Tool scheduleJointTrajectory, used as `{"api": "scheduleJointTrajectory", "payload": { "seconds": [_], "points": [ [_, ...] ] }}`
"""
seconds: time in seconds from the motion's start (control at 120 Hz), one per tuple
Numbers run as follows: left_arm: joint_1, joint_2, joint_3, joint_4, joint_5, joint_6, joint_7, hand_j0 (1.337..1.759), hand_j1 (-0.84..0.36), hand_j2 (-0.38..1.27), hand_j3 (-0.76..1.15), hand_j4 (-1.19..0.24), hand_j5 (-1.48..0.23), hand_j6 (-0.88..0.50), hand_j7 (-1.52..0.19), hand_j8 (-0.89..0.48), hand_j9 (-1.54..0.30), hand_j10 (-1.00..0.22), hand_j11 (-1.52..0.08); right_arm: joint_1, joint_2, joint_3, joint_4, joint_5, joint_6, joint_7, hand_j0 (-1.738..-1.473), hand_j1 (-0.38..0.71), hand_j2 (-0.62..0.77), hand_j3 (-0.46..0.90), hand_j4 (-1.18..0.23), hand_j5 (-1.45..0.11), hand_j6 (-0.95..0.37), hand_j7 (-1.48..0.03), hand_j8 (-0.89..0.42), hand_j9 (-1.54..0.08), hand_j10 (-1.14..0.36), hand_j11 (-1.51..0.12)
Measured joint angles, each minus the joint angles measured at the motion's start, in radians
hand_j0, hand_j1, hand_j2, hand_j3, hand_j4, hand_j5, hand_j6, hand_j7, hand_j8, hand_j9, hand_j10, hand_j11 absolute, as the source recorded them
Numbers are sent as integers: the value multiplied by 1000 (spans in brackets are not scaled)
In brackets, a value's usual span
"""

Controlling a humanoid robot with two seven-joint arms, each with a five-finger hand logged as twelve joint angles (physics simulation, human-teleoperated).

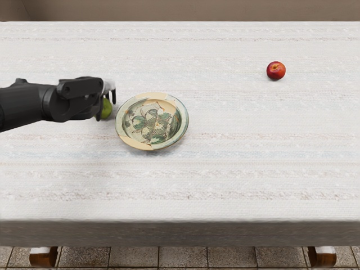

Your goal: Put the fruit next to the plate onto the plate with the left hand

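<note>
The robot's black left hand (99,99), its arm reaching in from the left edge, sits over a small round green fruit (107,109) on a pale cloth-covered table (236,169). The fruit shows only partly from under the hand's near side, and whether the hand is closed on it cannot be told. Just to the right of the hand lies a round ceramic plate with a cream rim and green leaf pattern (120,125), very close to the fruit. A round red fruit (275,70) rests far to the hand's right, well past the plate.
</note>
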Motion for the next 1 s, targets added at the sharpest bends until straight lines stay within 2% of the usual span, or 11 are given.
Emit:
{"api": "scheduleJointTrajectory", "payload": {
  "seconds": [0.142, 0.408, 0.458, 0.55, 0.675, 0.75, 0.758, 0.808, 0.858, 0.933, 1.0],
  "points": [
    [18, -20, 2, 15, 9, 3, -3, 1653, -181, 105, 0, -596, -648, -470, -663, -437, -718, -554, -724, 0, 0, 0, 0, 0, 0, 0, -1658, -310, -6, 0, -33, -43, -34, -43, -33, -43, -33, -43],
    [27, -24, 0, 28, 3, 7, -5, 1652, -182, 228, 0, -663, -784, -487, -807, -420, -833, -559, -842, 0, 0, 0, 0, 0, 0, 0, -1658, -310, -6, 0, -33, -43, -34, -43, -33, -43, -33, -43],
    [33, -28, 1, 32, 9, 9, -4, 1650, -161, 158, 0, -697, -791, -481, -825, -432, -856, -555, -873, 0, 0, 0, 0, 0, 0, 0, -1658, -310, -6, 0, -33, -43, -34, -43, -33, -43, -33, -43],
    [39, -29, 0, 40, 8, 10, -5, 1650, -180, 286, 0, -765, -866, -513, -903, -395, -933, -558, -966, 0, 0, 0, 0, 0, 0, 0, -1658, -310, -6, 0, -33, -43, -34, -43, -34, -43, -33, -43],
    [35, -29, -1, 43, -2, 3, -5, 1649, -243, 458, 0, -786, -1039, -414, -1040, -289, -1035, -473, -1069, 0, 0, 0, 0, 0, 0, 0, -1658, -310, -6, 0, -33, -43, -34, -43, -34, -43, -33, -43],
    [33, -28, 0, 45, -5, 2, -5, 1649, -261, 469, 0, -799, -1095, -391, -1082, -323, -1064, -442, -1102, 0, 0, 0, 0, 0, 0, 0, -1658, -310, -6, 0, -33, -43, -34, -43, -34, -43, -33, -43],
    [32, -28, 0, 45, -6, 1, -5, 1649, -259, 489, 0, -798, -1105, -385, -1089, -280, -1068, -442, -1105, 0, 0, 0, 0, 0, 0, 0, -1658, -310, -6, 0, -33, -43, -34, -43, -34, -43, -33, -43],
    [31, -26, 0, 45, -9, -3, -6, 1650, -218, 400, 0, -793, -1152, -371, -1119, -291, -1086, -451, -1120, 0, 0, 0, 0, 0, 0, 0, -1658, -310, -6, 0, -33, -43, -34, -43, -34, -43, -33, -43],
    [29, -25, 0, 46, -11, -6, -6, 1651, -250, 531, 0, -793, -1183, -369, -1124, -304, -1100, -467, -1135, 0, 0, 0, 0, 0, 0, 0, -1658, -310, -7, 0, -34, -43, -34, -43, -34, -43, -33, -43],
    [27, -22, 0, 49, -12, -7, -6, 1651, -208, 446, 0, -805, -1195, -384, -1138, -330, -1124, -477, -1148, 0, 0, 0, 0, 0, 0, 0, -1658, -310, -7, 0, -34, -43, -34, -43, -34, -43, -33, -43],
    [26, -20, 1, 57, -15, -12, -6, 1651, -234, 514, 0, -798, -1231, -364, -1145, -319, -1139, -482, -1159, 0, 0, 0, 0, 0, 0, 0, -1658, -310, -7, 0, -34, -43, -34, -43, -34, -43, -33, -43]
  ]
}}
